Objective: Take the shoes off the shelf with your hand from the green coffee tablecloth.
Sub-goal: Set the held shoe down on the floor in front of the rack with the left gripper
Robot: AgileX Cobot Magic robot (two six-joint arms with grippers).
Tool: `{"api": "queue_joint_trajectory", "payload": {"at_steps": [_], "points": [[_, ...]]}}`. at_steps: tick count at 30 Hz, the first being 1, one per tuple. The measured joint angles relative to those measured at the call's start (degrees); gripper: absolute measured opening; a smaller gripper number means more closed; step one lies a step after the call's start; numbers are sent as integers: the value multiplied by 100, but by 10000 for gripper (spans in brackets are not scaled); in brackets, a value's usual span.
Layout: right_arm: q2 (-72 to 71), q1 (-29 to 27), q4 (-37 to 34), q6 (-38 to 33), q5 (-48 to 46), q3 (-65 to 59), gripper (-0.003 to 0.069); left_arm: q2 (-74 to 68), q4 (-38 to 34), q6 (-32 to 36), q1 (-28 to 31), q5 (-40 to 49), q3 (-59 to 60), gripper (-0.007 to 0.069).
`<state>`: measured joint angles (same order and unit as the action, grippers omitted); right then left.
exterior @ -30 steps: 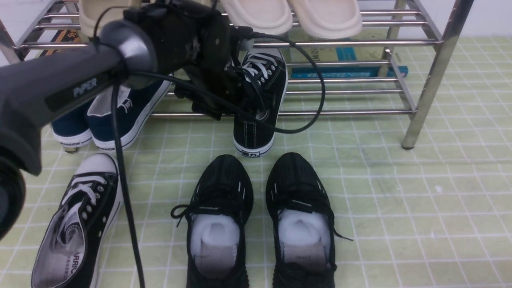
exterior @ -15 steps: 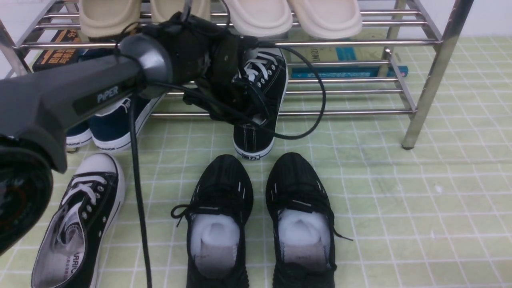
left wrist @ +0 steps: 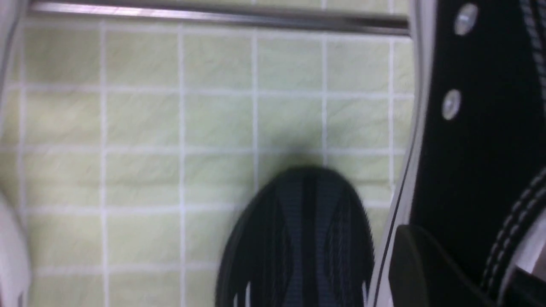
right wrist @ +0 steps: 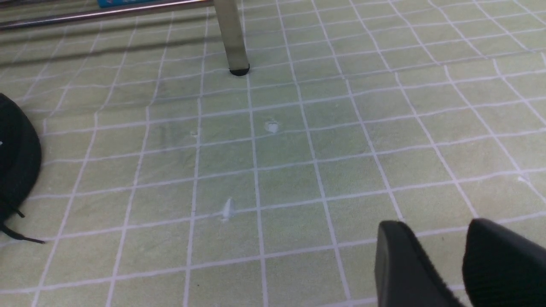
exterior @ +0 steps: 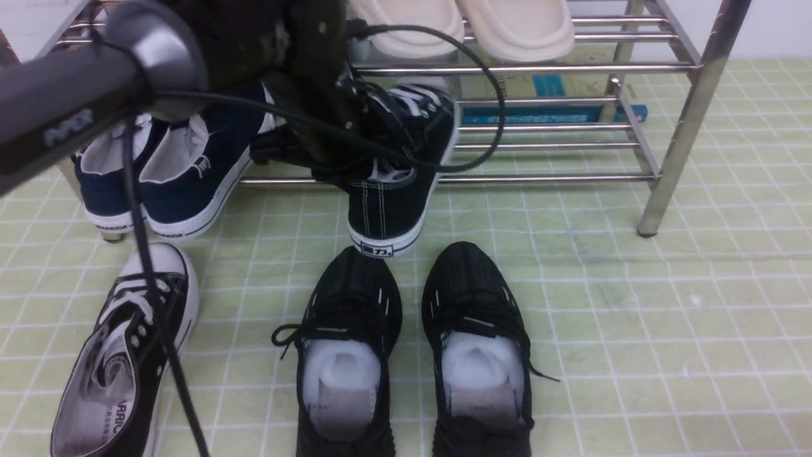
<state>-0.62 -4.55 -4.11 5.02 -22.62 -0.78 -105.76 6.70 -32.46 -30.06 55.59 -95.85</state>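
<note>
1 canvas sneaker (exterior: 120,355) already lies on the green cloth (exterior: 634,317) of the bench. The left tool (exterior: 374,166) pinches the second sneaker (exterior: 396,203) by its collar, half off the shelf (exterior: 672,127) (heel out over the cloth), not yet set down. The right tool (right wrist: 431,264) is spread and empty.

The black left arm (exterior: 70,120), trailing cables, is reaching in from the left. Its black left gripper (exterior: 371,158) is pinching the heel collar of a white-soled black canvas sneaker (exterior: 387,212). The black right gripper (right wrist: 443,243) is hovering low, with its fingers (right wrist: 405,264) partly open.
</note>
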Motion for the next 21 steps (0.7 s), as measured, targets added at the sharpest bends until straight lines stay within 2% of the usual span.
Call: {"api": "queue_joint_trajectory", "payload": {"at_steps": [9, 17, 21], "points": [[0, 0, 0, 0, 0, 0, 237, 435, 159, 217, 0, 1223, 0, 12], [0, 0, 0, 0, 0, 0, 237, 1039, 268, 269, 0, 1510, 343, 13], [0, 0, 0, 0, 0, 0, 237, 1808, 294, 224, 0, 1489, 1115, 15]]}}
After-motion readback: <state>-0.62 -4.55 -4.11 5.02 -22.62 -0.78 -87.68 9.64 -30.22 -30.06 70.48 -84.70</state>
